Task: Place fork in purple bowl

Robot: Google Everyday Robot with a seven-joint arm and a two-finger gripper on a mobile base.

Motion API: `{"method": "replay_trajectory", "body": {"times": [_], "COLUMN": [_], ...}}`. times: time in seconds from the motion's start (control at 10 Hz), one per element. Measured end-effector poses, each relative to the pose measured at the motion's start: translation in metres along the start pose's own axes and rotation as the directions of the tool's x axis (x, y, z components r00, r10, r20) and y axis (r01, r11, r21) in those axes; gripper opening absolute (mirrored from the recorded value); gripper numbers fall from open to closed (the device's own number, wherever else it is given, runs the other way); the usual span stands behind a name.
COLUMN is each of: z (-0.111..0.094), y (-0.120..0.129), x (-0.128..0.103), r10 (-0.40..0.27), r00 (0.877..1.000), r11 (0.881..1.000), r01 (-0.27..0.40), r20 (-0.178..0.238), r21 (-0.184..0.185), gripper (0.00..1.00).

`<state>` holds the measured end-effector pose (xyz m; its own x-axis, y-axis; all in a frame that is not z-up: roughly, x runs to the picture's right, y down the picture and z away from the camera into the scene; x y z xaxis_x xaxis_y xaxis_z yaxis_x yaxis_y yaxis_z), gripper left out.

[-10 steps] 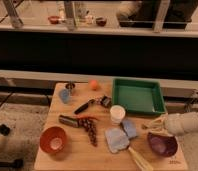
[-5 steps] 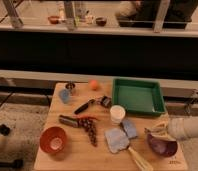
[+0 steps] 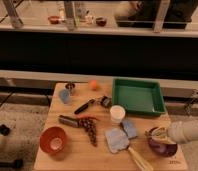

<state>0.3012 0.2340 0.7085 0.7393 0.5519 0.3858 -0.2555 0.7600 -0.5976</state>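
One second back, the gripper [image 3: 161,134] hangs a little higher over the left rim of the purple bowl [image 3: 166,149]. Now we see it sunk lower, close over the bowl's mouth, with the arm reaching in from the right edge. Nothing else on the board [image 3: 92,159] has shifted. A pale sliver at the gripper's tip, which we take for the fork [image 3: 155,133], sits above the bowl's left rim. The gripper is clamped on it, but we cannot tell whether the fork touches the bowl. We judge the placing nearly done, with the release and a clean lift away left to do.
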Motion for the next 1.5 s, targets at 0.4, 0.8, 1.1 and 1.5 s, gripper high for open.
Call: {"method": "replay_trajectory", "body": {"times": [0.4, 0.8, 1.1, 1.5], "z": [0.010, 0.013, 0.012, 0.010], "y": [-0.003, -0.005, -0.007, -0.008], "x": [0.009, 0.017, 0.021, 0.027], "r10": [0.021, 0.036, 0.045, 0.054], "r00": [1.000, 0.999, 0.998, 0.998], "r11": [1.000, 0.999, 0.999, 0.999], "r01": [-0.022, -0.036, -0.045, -0.053], "r20": [-0.020, -0.031, -0.038, -0.046], "r21": [-0.006, -0.003, 0.003, 0.009], "gripper": [0.10, 0.10, 0.10, 0.10]}}
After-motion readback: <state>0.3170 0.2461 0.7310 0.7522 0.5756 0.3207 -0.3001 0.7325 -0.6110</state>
